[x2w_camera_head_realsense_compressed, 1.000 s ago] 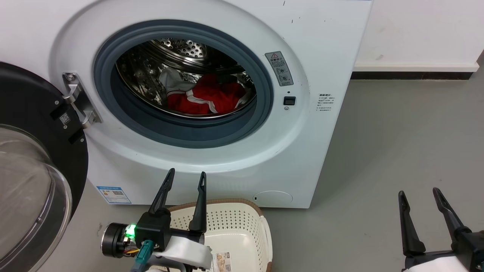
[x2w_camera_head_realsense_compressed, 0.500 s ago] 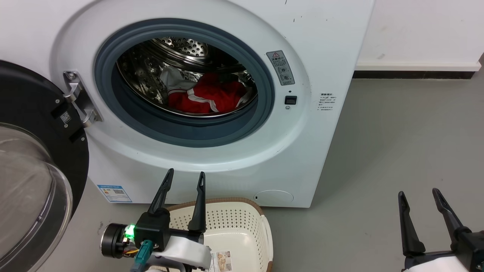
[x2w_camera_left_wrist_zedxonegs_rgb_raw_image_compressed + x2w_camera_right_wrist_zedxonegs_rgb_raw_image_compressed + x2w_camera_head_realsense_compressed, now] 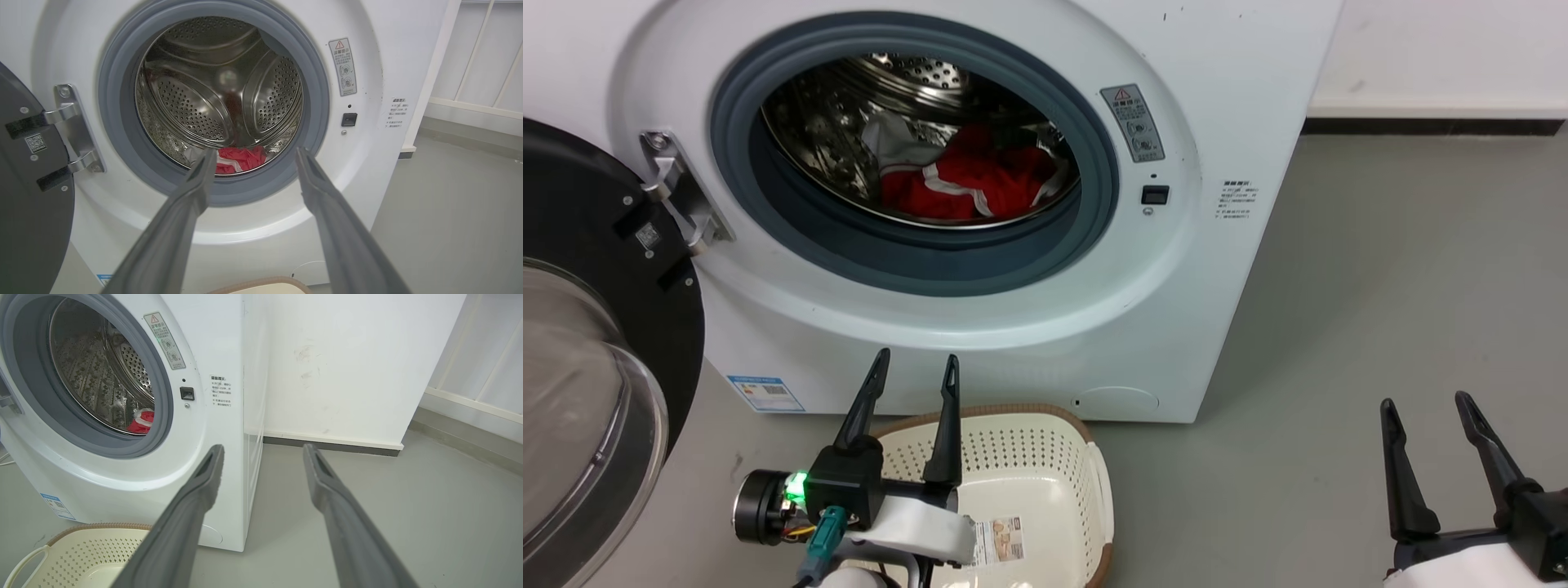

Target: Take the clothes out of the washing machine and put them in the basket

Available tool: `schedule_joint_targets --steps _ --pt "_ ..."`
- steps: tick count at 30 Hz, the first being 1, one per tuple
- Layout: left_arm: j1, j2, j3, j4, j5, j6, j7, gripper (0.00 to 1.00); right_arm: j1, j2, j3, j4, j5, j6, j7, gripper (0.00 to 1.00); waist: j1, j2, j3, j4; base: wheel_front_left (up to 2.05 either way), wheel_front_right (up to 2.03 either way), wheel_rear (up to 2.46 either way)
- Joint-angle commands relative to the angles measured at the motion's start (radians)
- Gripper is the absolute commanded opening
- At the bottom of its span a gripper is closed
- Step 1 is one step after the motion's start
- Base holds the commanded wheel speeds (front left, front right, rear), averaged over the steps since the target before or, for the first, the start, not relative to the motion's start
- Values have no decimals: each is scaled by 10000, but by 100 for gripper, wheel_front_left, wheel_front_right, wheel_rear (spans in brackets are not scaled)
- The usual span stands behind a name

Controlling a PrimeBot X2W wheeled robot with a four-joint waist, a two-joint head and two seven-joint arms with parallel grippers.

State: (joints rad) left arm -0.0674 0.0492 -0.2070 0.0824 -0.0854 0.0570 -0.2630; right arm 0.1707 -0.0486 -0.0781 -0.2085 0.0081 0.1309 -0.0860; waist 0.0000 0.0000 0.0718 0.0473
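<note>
1. The left claw (image 3: 916, 357), fingers spread and empty, hangs above the basket (image 3: 1029, 465).
2. The clothes (image 3: 968, 184) lie straight ahead of it and higher, low in the washing machine (image 3: 1013, 327) drum, with the bundle stretched crosswise to its fingers.
3. The right claw (image 3: 1423, 401), also spread and empty, sits farther off to the side.

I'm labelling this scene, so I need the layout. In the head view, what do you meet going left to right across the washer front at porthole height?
Open door → hinge → clothes in the drum → warning sticker → printed notice.
</note>
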Motion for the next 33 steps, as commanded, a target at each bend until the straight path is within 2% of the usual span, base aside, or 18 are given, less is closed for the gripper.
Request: schedule_joint_targets --steps 1,20,27,33 --pt "-116 19 40 -35 -24 39 -27 100 -125 -30 21 -35 3 -3 -40 100 0 0 167 -27 0 0 0" --pt "-2098 15 736 29 188 29 -27 100 -1633 -28 405 -46 -40 -3 -297 100 0 0 3182 -547 0 0 0" --pt "-3435 169 1283 880 180 -142 -27 100 -2147 -24 724 140 -56 -3 -501 100 0 0 4040 -934 0 0 0" --pt "-4857 517 1687 2183 182 -375 -27 100 -2444 -22 943 359 53 -3 -656 100 0 0 4610 -1341 0 0 0"
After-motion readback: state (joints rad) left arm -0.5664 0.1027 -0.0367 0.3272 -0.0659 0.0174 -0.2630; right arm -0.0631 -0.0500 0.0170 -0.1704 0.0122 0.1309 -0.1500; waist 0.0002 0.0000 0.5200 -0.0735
